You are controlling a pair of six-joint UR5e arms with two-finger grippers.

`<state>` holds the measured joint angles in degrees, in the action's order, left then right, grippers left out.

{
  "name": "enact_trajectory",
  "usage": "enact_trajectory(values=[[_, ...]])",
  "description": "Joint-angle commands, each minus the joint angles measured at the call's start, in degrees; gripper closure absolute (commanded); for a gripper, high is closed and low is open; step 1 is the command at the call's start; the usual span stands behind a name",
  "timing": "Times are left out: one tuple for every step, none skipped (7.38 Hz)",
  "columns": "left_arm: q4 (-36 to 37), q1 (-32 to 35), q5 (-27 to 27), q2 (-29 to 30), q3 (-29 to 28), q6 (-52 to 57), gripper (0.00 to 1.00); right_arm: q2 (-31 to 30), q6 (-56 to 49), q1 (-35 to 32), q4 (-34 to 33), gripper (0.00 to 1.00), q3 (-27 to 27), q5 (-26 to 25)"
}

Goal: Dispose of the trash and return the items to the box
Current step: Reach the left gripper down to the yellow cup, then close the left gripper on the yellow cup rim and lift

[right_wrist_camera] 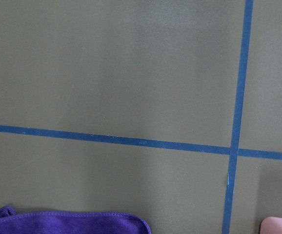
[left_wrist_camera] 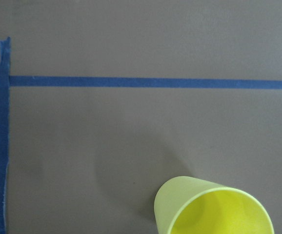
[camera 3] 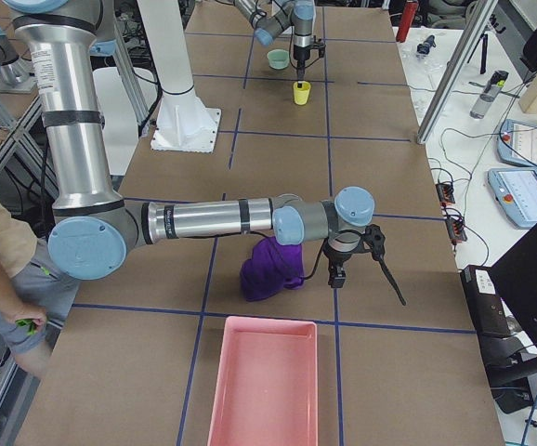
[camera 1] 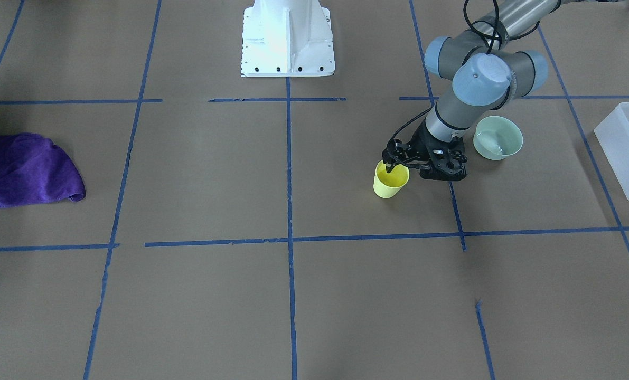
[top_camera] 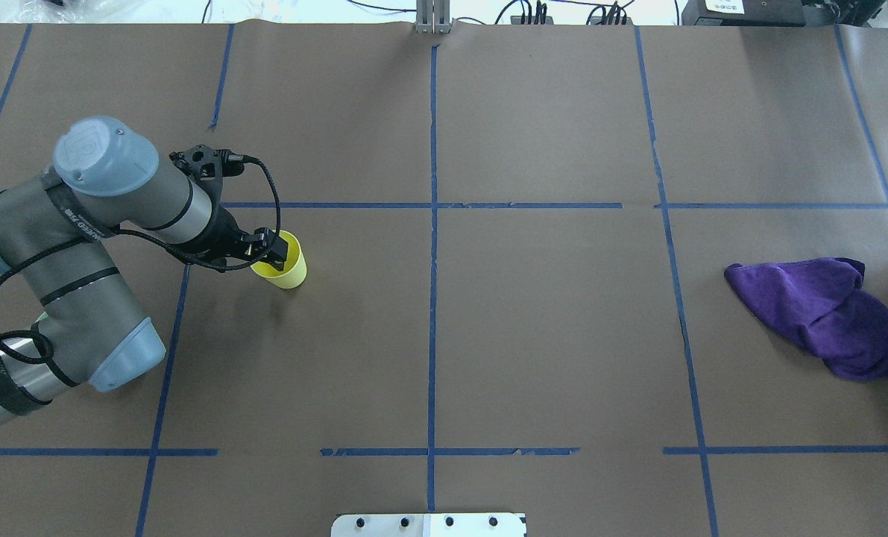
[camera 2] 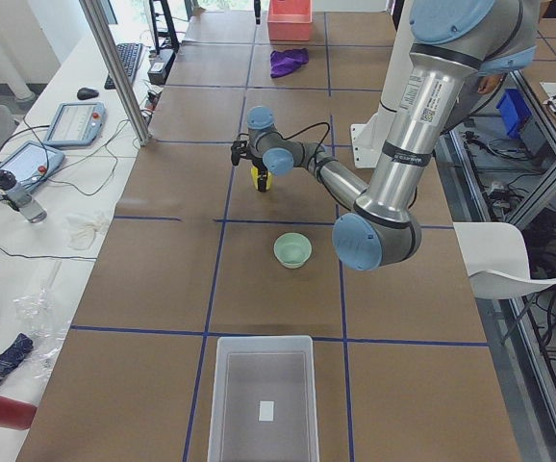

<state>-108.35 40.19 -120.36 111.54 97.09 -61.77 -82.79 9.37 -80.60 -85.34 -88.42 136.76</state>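
A small yellow cup [camera 1: 389, 184] stands upright on the brown table; it also shows in the overhead view [top_camera: 287, 272] and at the bottom of the left wrist view [left_wrist_camera: 214, 207]. My left gripper [camera 1: 399, 164] hangs right over the cup's mouth. It looks open, with one fingertip [camera 1: 390, 168] dipping inside the rim. The frosted white box [camera 1: 628, 153] lies at the table's end on my left and looks empty [camera 2: 264, 404]. My right gripper [camera 3: 366, 269] hovers beside a purple cloth; it is wide open.
A pale green bowl [camera 1: 498, 137] sits just behind the left wrist, between the cup and the box. The purple cloth [top_camera: 824, 313] lies crumpled on my right side. A pink bin [camera 3: 264, 386] stands at the right end. The robot base [camera 1: 288, 37] sits mid-table.
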Motion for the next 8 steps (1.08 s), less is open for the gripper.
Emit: enact_trajectory(values=[[-0.02,-1.34,0.03,0.0,-0.5,-0.01,0.34,-0.09,0.03,0.0,0.0,0.0,0.0,0.0],[-0.02,-1.34,0.03,0.0,-0.5,0.07,0.78,-0.09,0.03,0.0,0.0,0.0,0.0,0.09],[-0.02,-1.42,-0.05,0.26,-0.32,0.08,1.0,-0.09,0.03,0.0,0.0,0.0,0.0,0.18],[-0.02,-1.43,-0.05,0.35,-0.24,0.16,1.0,-0.17,-0.05,0.0,0.0,0.0,-0.08,0.18],[-0.02,-1.34,-0.14,0.43,0.2,-0.01,1.0,-0.17,-0.05,0.0,0.0,0.0,-0.08,0.26],[0.16,-0.38,-0.4,0.52,2.03,-0.36,1.0,-0.26,-0.05,0.0,0.0,0.0,-0.08,0.27],[0.59,0.24,-0.49,0.87,3.44,-1.06,1.0,-0.35,0.03,0.0,0.09,0.0,-0.26,0.35],[0.86,0.33,-0.49,2.01,3.46,-2.89,1.0,-0.26,0.03,0.44,0.0,0.0,-0.52,0.61]])
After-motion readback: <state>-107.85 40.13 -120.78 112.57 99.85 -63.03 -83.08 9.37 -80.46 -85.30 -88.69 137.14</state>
